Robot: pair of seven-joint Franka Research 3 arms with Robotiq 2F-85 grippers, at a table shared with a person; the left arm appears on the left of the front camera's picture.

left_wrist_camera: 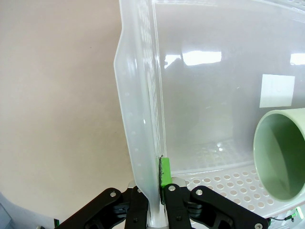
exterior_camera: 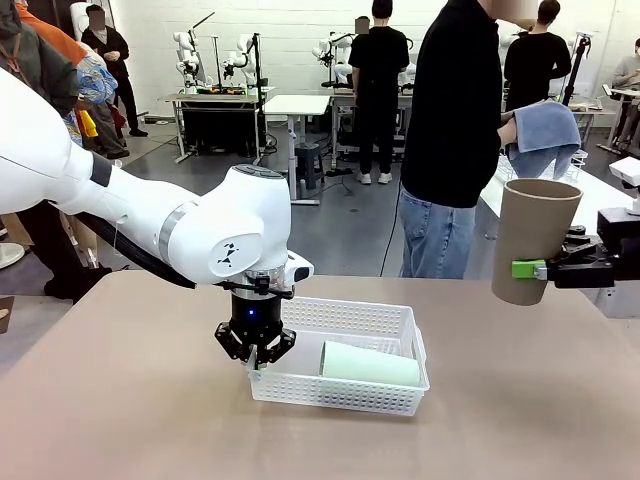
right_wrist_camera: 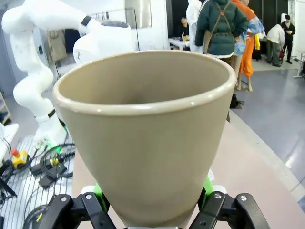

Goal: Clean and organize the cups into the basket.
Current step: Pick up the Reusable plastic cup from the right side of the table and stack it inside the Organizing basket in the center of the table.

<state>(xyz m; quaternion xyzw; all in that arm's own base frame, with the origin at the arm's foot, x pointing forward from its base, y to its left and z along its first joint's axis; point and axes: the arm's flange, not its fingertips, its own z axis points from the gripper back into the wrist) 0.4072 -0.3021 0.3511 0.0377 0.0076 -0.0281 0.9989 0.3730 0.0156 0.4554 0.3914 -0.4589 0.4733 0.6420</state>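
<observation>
While my right pincer (exterior_camera: pixel 530 269) clamps the tan cup (exterior_camera: pixel 535 235) upright in the air, the basket (exterior_camera: pixel 345 316) sits well to its left, its left wall pinched by my left pincer (exterior_camera: pixel 256 352), with the mint cup (exterior_camera: pixel 370 364) lying lengthwise inside.

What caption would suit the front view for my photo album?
Left end effector clamps the white basket holding a mint cup; right end effector holds a tan cup aloft.

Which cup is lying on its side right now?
The mint green cup, inside the basket; the tan cup is held upright by the right gripper.
</observation>
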